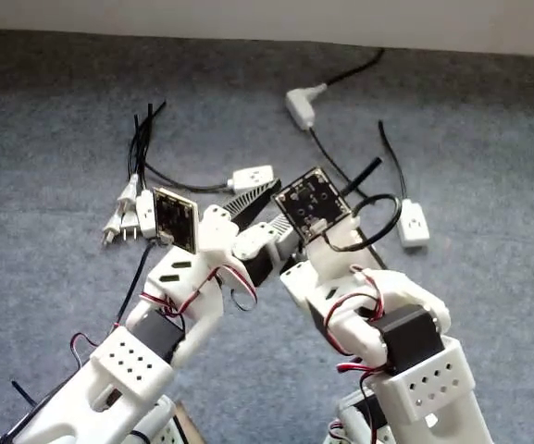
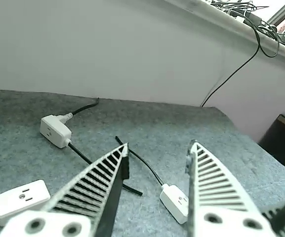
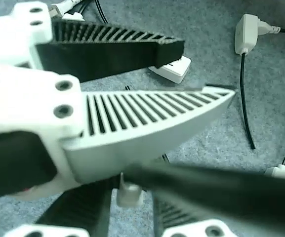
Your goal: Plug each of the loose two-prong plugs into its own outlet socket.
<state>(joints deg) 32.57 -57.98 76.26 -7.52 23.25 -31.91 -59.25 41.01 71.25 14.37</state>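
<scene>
Several loose white two-prong plugs [image 1: 126,211] lie bunched at the left on black cords. One white outlet socket [image 1: 253,176] [image 2: 21,197] [image 3: 172,69] rests at mid table, another socket [image 1: 415,227] [image 2: 174,200] to the right. My left gripper [image 1: 265,211] [image 2: 154,163] hovers open and empty above the carpet between them; its black and white fingers [image 3: 147,113] cross the right wrist view. My right gripper [image 3: 127,202] sits just behind it, apparently shut on a small white plug [image 3: 127,193] whose black cord [image 3: 216,190] runs off to the side.
A white angled adapter [image 1: 302,104] [image 2: 56,131] [image 3: 246,32] lies at the back with its cord trailing to the wall. Black cords [image 1: 378,217] loop over the grey carpet [image 1: 489,166] around the right arm. The two arms stand close together at mid table.
</scene>
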